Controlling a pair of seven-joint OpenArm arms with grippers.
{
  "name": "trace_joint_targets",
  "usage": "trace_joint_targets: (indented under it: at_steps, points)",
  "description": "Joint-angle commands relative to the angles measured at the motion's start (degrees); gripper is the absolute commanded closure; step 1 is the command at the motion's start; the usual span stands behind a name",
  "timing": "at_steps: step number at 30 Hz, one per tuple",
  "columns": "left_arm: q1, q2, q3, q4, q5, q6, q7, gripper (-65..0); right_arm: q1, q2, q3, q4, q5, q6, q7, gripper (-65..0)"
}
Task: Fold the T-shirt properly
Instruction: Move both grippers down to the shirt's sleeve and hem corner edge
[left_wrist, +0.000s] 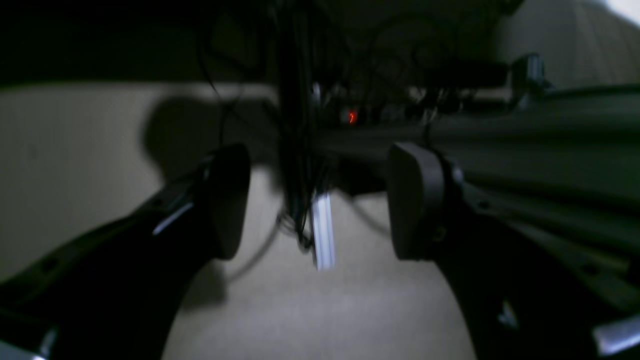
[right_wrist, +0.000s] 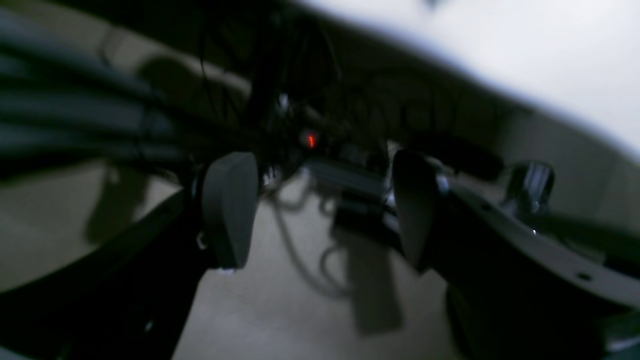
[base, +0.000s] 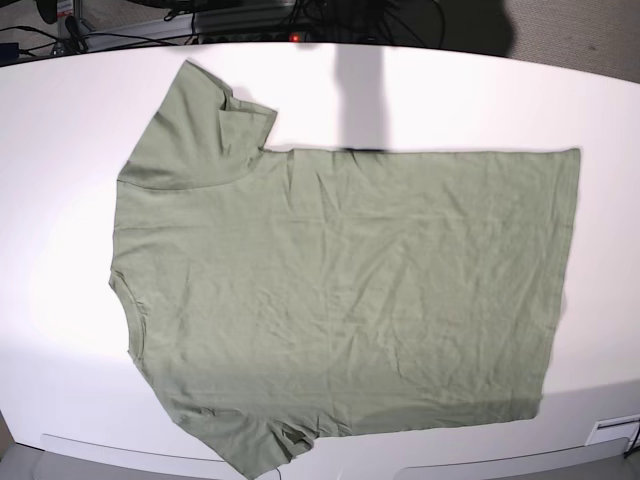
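White table (base: 60, 120) carries the T-shirt (base: 340, 290) spread flat, unfolded, long axis running left-right edge to edge, collar toward the left edge, hem toward the right; left gripper (left_wrist: 320, 200) and right gripper (right_wrist: 320, 210) both wide, empty, off the cloth, neither clearly nearer.

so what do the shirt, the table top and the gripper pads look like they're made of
T-shirt: soft matte knit, probably cotton; fine wrinkles all over. Table: smooth white hard surface, laminate or painted board, cannot tell which. Left gripper and right gripper pads: dark matte, rounded, likely rubber or plastic; the blur leaves it open.
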Motion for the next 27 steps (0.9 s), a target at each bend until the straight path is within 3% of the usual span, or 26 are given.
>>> trace_joint_targets:
  at_steps: [1, 6, 9, 12, 16, 19, 23, 27]
  points:
    - [1.5, -0.1, -0.1, 2.1, 0.0, -0.6, -1.0, -40.9, -1.2, 0.3, 0.1, 2.1, 0.0, -0.9, 0.9, -42.8]
    - [1.6, -0.1, -0.1, 9.2, 0.9, -0.6, -1.0, -40.9, -0.8, 0.3, 0.1, 8.0, -0.7, -1.9, 0.9, -42.8]
    - [1.2, -0.1, -0.1, 13.1, 4.1, -0.6, -1.5, -40.9, 0.4, 0.3, 0.1, 11.0, -4.8, -2.8, 0.9, -42.8]
    - [0.4, -1.7, -0.1, 16.3, 6.6, -0.6, -3.5, -41.0, 2.9, 0.3, 0.1, 12.7, -12.0, -5.6, 0.8, -42.8]
    - [-2.8, -6.0, -0.1, 17.9, 12.8, -0.6, -6.4, -41.0, 6.7, 0.3, 0.1, 12.8, -27.5, -9.7, 0.5, -42.8]
    - [-6.2, -7.1, -0.1, 17.9, 18.0, -0.6, -6.5, -41.0, 9.0, 0.3, 0.1, 12.8, -36.4, -11.9, -1.2, -42.8]
    - [-10.4, -8.7, -0.1, 17.9, 27.5, -0.9, -5.4, -41.0, 11.5, 1.1, 0.1, 12.8, -47.4, -12.2, -9.7, -42.8]
    - [-15.5, -14.8, 0.0, 17.9, 31.5, -3.0, -4.8, -41.0, 14.7, 6.7, 0.1, 12.8, -51.1, -10.9, -20.2, -42.8]
